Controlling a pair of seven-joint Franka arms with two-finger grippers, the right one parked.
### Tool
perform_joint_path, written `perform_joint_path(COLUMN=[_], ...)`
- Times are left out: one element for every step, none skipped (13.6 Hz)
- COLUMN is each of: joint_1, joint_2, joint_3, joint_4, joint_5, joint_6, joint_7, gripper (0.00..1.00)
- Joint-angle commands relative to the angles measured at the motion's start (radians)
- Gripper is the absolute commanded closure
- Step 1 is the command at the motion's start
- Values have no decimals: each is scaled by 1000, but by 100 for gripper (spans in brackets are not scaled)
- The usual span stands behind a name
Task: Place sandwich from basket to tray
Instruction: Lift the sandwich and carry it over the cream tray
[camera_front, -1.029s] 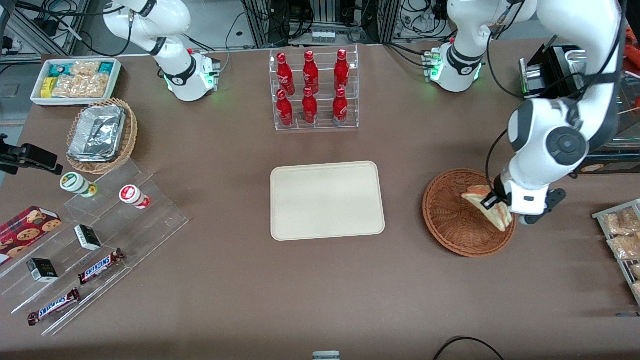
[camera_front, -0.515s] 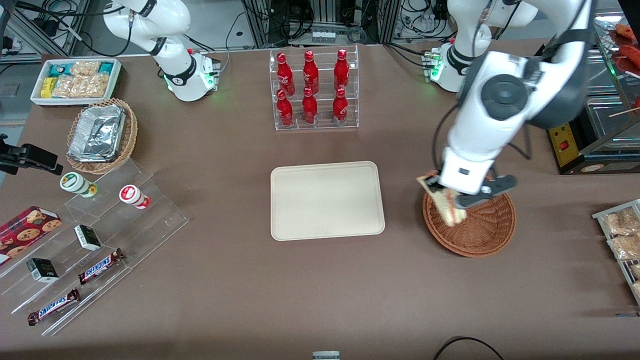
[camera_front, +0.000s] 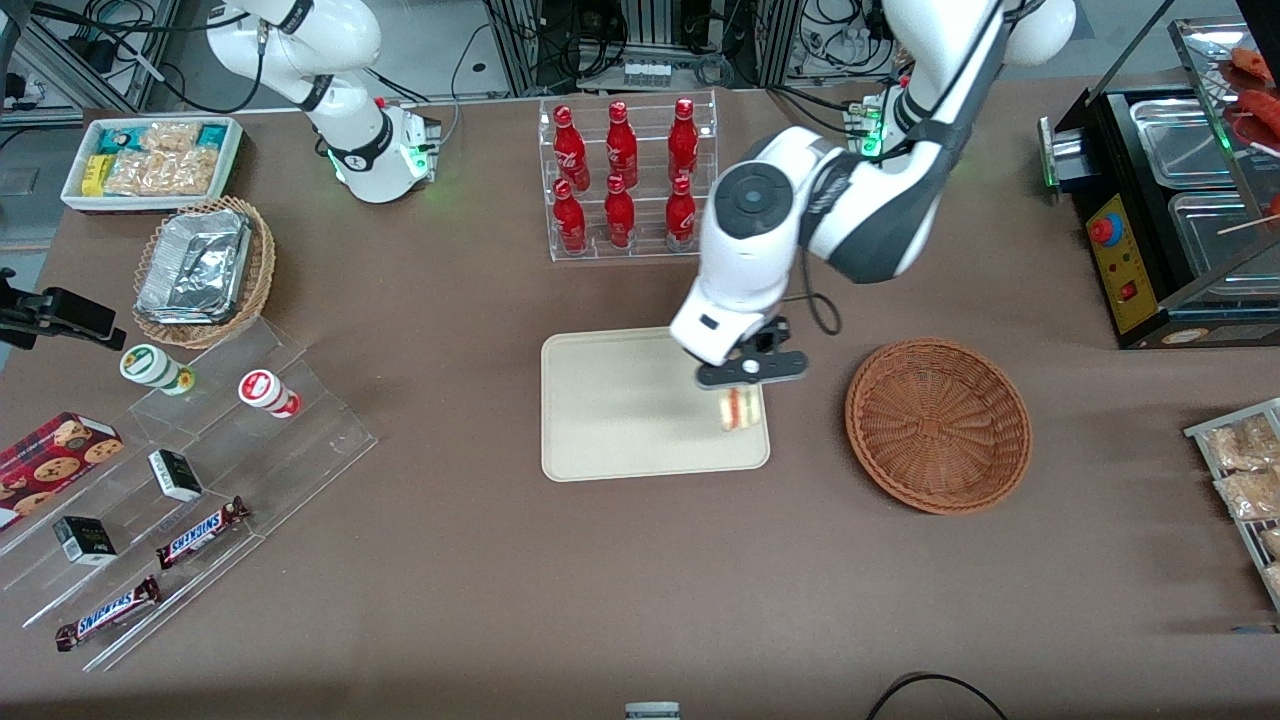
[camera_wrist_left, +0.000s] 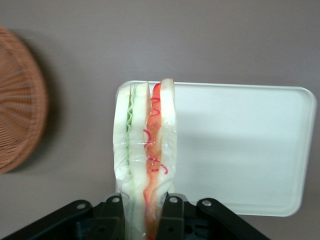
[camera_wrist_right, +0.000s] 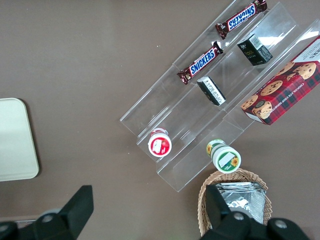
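Hanging above the tray (camera_front: 640, 410), over the corner nearest the basket (camera_front: 938, 425), the gripper (camera_front: 741, 392) has its two fingers (camera_wrist_left: 112, 220) pressed against the bread faces of the sandwich (camera_wrist_left: 145, 155). It holds the wedge clear of the tray, cut edge showing red and green filling. The basket sits on the brown table (camera_front: 500, 560) just beside the tray, toward the working arm's end, with nothing visible in it.

A: Lighting, front view?
B: Bright, even, overhead. Soft shadow on tray (camera_front: 600, 440), mid-frame, beneath gripper (camera_front: 738, 397).
A: Defects?
B: Motion blur on sandwich (camera_front: 739, 410) clamped there. Wrist view: sandwich sharp, basket (camera_wrist_left: 20, 100) slightly soft.
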Motion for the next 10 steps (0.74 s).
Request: perform_joint_path(joint_1=[-54, -69, -74, -76, -80, -85, -85, -89, -99, -106], joint_2=[70, 98, 127, 152, 178, 198, 219, 248, 283, 322], joint_3=[13, 13, 11, 11, 5, 4, 2, 2, 2, 4], joint_4=[39, 37, 37, 39, 42, 43, 45, 65, 89, 126], joint_5=[-8, -8, -8, -10, -10, -5, -2, -2, -1, 1], joint_6=[71, 118, 157, 180, 194, 205, 227, 252, 258, 258], joint_7=[20, 26, 41, 58, 61, 63, 66, 66, 60, 55], gripper=[100, 100, 100, 100, 100, 100, 100, 100, 100, 100])
